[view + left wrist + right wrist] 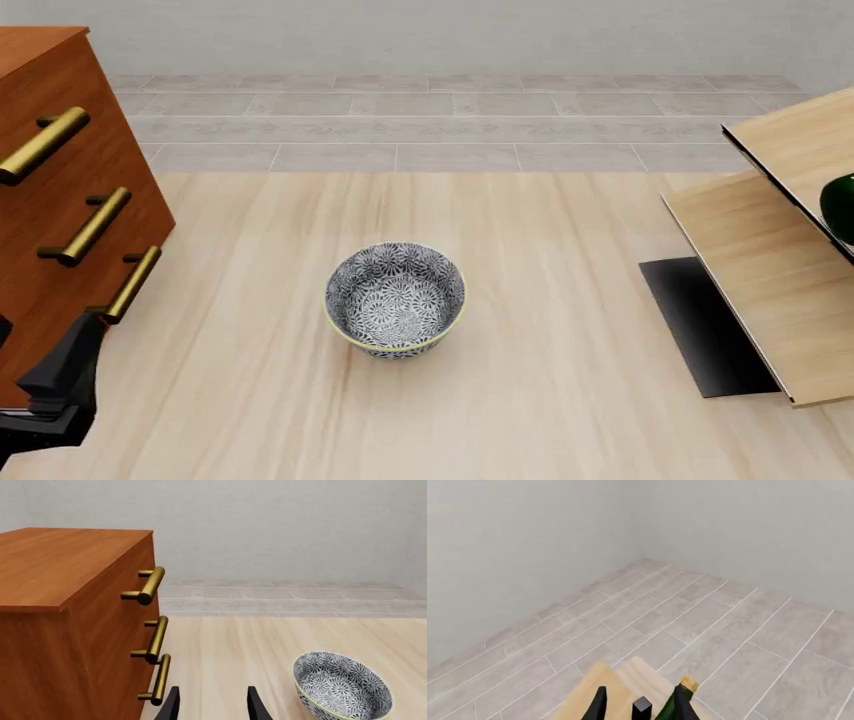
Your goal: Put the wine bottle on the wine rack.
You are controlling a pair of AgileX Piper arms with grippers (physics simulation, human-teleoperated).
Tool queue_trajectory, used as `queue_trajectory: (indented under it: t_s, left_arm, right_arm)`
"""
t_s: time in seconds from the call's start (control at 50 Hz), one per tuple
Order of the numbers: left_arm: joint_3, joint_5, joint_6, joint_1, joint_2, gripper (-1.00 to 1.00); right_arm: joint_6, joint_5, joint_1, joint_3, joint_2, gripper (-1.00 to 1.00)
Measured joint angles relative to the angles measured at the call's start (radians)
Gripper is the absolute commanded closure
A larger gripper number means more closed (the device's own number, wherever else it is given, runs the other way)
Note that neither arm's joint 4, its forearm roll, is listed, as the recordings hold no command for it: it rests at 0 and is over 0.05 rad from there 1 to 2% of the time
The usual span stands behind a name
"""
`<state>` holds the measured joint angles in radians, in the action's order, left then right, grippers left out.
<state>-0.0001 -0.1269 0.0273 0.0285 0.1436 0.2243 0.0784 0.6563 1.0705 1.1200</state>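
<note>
The jaws of the right gripper [639,705] are seen close beside the green neck of the wine bottle [678,700]; whether it is held cannot be told. The bottle lies by the pale boards of the wine rack [767,270] at the right counter edge. The left gripper [212,704] stands with jaws parted over the bare counter [534,400], between the cabinet [60,630] and the patterned bowl [395,299].

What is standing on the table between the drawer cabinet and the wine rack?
Only the bowl, on bare table between cabinet and wine rack, in the front view.
</note>
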Motion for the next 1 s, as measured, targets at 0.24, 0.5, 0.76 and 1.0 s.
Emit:
queue_trajectory:
  t_s: [0.24,0.5,0.76,1.0]
  left_arm:
    - [0.0,-0.014,-0.005,0.001,0.011,-1.0]
    - [0.0,-0.06,-0.018,0.005,0.046,-1.0]
    - [-0.006,-0.059,-0.036,0.006,0.039,-1.0]
    - [-0.029,-0.013,-0.053,0.008,0.009,-1.0]
  right_arm:
    - [-0.031,0.022,-0.05,-0.022,-0.079,-1.0]
    - [-0.057,0.054,-0.121,-0.034,-0.154,-1.0]
    - [-0.073,0.087,-0.178,-0.063,-0.232,-1.0]
    - [-0.081,0.109,-0.222,-0.109,-0.3,-1.0]
